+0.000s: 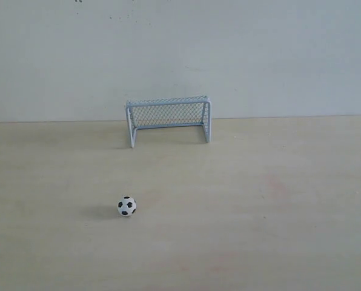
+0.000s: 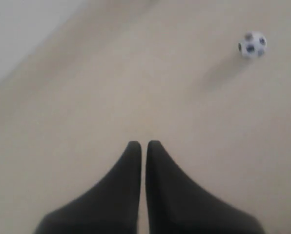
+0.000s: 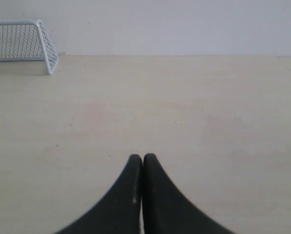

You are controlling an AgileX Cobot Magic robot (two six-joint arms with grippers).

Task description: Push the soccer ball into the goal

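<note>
The soccer ball (image 1: 126, 206), white with black patches, rests on the pale wooden table well in front of the goal (image 1: 168, 118), slightly left of its mouth. The goal has a pale frame and mesh netting and stands near the back wall. Neither arm shows in the exterior view. In the left wrist view my left gripper (image 2: 143, 144) is shut and empty, with the soccer ball (image 2: 252, 45) far off from its tips. In the right wrist view my right gripper (image 3: 142, 158) is shut with nothing in it, and the goal (image 3: 23, 41) stands far away near the wall.
The wooden table (image 1: 259, 200) stretches wide around the ball and goal. A plain light wall (image 1: 180, 54) rises just behind the goal.
</note>
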